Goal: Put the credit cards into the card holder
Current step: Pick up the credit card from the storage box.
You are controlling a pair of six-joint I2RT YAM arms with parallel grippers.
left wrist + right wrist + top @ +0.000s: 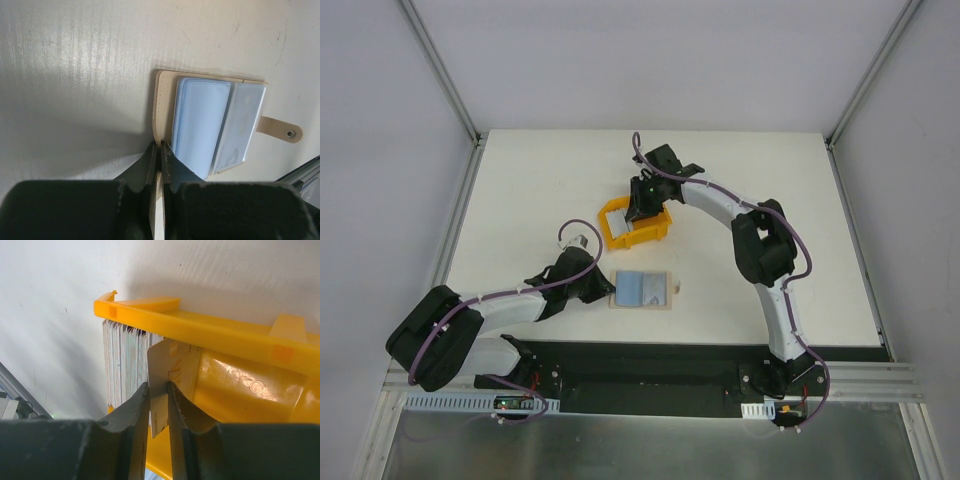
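Pale grey walls [380,120] are closing in a matt white tabletop [520,200], with aluminium posts [440,70] running up at its far corners and a metal rail [860,380] lying along the near edge.

At the left, the left gripper [608,290] [160,146] is reaching in low and is clenched on the near left edge of the card holder's beige cover. The card holder [642,290] [165,95] is lying open and flat near the middle of the tabletop, showing pale blue plastic sleeves [200,120]. Its snap strap [280,131] is sticking out to the right.

Further back and just right of centre, a yellow plastic bin [620,235] [225,335] is sitting on the tabletop, apart from the card holder. The right gripper [642,205] [159,386] is dipping into it and has its part-open fingers around one pale credit card [162,360]. That card is standing higher than the row of credit cards [122,360], which are packed on edge against the bin's left wall.
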